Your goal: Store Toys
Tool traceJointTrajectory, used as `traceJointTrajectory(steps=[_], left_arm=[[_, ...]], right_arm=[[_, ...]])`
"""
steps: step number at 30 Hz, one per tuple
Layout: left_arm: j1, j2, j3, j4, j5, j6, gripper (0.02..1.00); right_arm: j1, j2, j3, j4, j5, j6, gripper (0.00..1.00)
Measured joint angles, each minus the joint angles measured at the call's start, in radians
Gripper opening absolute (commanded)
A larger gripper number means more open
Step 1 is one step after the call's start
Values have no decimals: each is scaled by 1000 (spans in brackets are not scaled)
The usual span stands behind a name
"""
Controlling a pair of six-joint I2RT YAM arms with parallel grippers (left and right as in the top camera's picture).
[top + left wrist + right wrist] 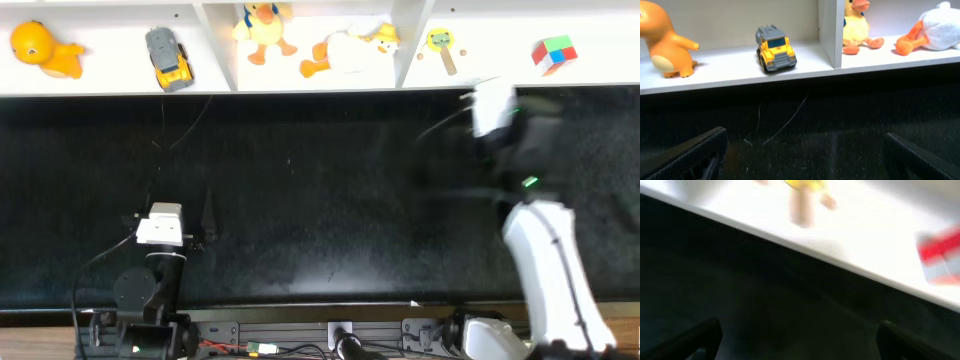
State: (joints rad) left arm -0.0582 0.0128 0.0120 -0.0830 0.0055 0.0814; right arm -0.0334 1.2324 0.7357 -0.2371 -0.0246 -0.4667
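Observation:
Several toys sit in the compartments of a white shelf (210, 82) along the table's far edge: an orange creature (45, 48) (665, 45), a yellow-and-grey truck (168, 58) (775, 49), a yellow plush duck (264, 30) (857, 25), a white plush duck (350, 50) (935, 32), a small wooden rattle toy (441, 47) (802, 200) and a coloured cube (553, 53) (942, 255). My left gripper (805, 160) is open and empty, low over the mat, facing the truck. My right gripper (797, 340) is open and empty, blurred, close to the shelf between the rattle toy and the cube.
A black mat (320, 190) covers the table from the shelf to the near edge. The left arm (160, 230) is folded near its base at the front left. The right arm (545, 250) stretches up the right side. White dividers (830, 30) separate the compartments.

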Motion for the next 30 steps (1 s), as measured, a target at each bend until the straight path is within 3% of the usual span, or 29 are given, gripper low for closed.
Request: traceJointTrajectory(steps=[5, 12, 21, 30], left_arm=[[0, 0, 0, 0, 0, 0, 998], [0, 0, 0, 0, 0, 0, 998], [0, 0, 0, 0, -3, 0, 998], [0, 0, 0, 0, -3, 0, 998]], right_arm=[[163, -235, -226, 166, 40, 129, 996], [180, -552, -462, 210, 58, 337, 996], [159, -882, -637, 192, 58, 400, 993], [159, -1047, -718, 152, 58, 411, 996]])
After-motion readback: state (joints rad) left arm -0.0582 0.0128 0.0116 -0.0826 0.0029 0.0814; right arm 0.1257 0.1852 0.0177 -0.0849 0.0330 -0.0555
